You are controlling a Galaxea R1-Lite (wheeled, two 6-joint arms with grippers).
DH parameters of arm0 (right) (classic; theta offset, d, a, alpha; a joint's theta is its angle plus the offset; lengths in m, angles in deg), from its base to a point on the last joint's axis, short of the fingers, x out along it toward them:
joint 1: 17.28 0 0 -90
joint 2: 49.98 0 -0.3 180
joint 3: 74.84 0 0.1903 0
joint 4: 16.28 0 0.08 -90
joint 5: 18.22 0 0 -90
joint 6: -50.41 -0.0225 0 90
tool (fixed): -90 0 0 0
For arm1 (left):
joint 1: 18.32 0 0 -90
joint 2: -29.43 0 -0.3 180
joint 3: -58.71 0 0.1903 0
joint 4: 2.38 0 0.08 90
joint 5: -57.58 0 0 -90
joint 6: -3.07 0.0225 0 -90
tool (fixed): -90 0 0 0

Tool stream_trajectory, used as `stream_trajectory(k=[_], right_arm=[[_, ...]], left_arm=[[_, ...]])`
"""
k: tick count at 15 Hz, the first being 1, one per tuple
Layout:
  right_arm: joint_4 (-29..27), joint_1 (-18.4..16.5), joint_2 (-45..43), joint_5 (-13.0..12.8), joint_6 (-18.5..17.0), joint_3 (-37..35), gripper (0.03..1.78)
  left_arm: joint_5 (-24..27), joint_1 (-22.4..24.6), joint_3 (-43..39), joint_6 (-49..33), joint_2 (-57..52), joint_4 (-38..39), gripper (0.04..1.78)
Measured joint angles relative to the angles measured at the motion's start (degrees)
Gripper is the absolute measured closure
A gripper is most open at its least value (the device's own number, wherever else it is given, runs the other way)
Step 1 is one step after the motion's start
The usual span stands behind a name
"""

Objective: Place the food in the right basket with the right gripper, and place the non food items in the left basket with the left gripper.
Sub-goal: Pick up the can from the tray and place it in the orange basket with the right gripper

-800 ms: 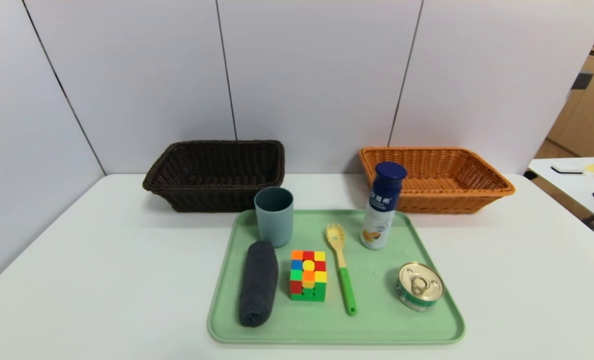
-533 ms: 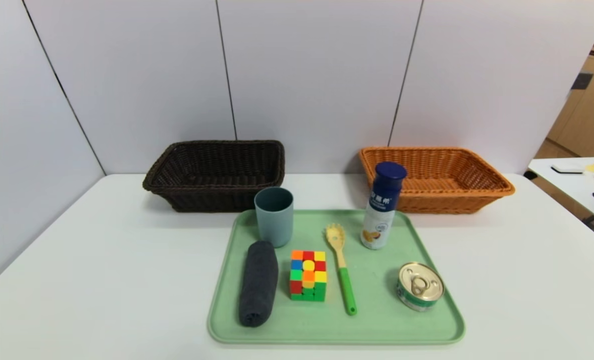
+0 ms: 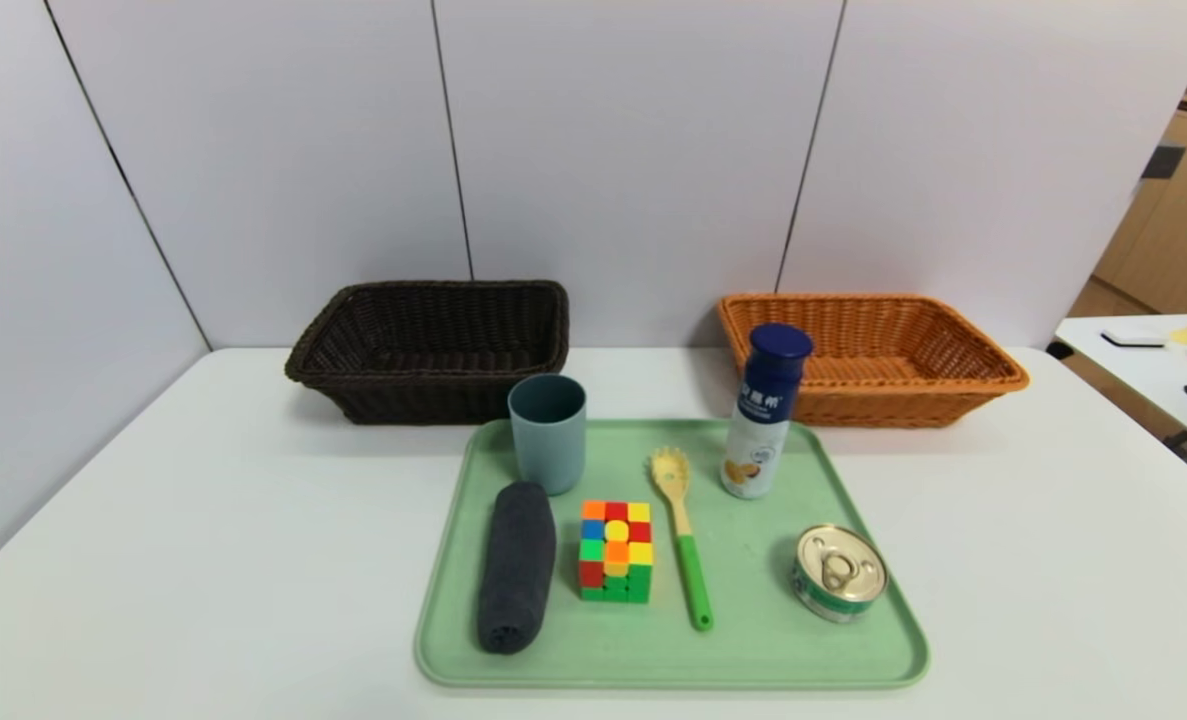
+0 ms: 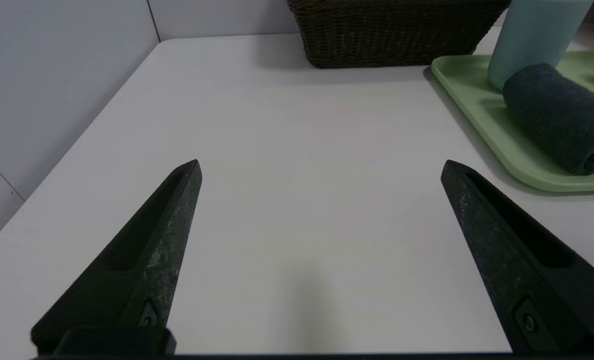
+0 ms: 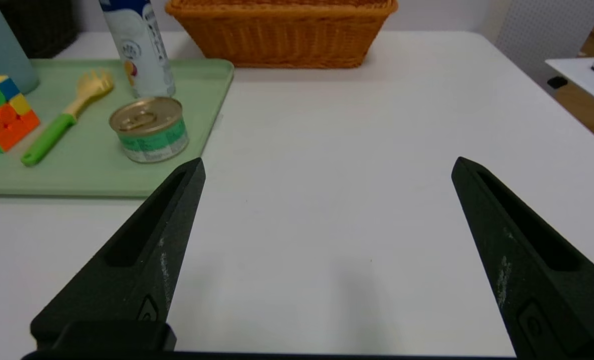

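Observation:
On the green tray [image 3: 753, 655] stand a blue-grey cup [image 3: 547, 432], a white bottle with a dark blue cap [image 3: 765, 412] and a green-label tin [image 3: 839, 573]. A dark grey rolled towel [image 3: 516, 566], a puzzle cube [image 3: 615, 550] and a yellow pasta spoon with a green handle [image 3: 682, 533] lie there too. The dark brown basket [image 3: 433, 347] and the orange-tan basket [image 3: 868, 355] stand behind, both empty. Neither gripper shows in the head view. My left gripper [image 4: 321, 167] is open over bare table left of the tray. My right gripper [image 5: 328, 165] is open over bare table right of the tray.
The white table [image 3: 203, 520] meets a grey panel wall behind the baskets. A second table [image 3: 1143, 370] with small items stands off to the right. The tin [image 5: 149, 129] and bottle [image 5: 139, 47] show in the right wrist view, the towel [image 4: 559, 117] in the left.

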Motion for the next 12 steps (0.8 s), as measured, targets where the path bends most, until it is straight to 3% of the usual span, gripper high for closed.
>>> stream_trajectory(k=[3, 6, 12], right_arm=[[-1.3, 0.1, 3.0, 5.1, 0.2, 7.4, 0.11], [0.0, 0.6, 11.1, 5.9, 0.2, 14.8, 0.11], [11.1, 1.3, 35.6, 6.9, 0.2, 26.8, 0.11]], left_arm=[[0.8, 0.0, 8.0, -0.1, 4.3, -0.1, 0.13], [1.2, -0.1, 16.1, -0.3, 12.7, 1.7, 0.13], [4.1, -0.2, 26.0, -0.1, 36.0, 13.4, 0.13]])
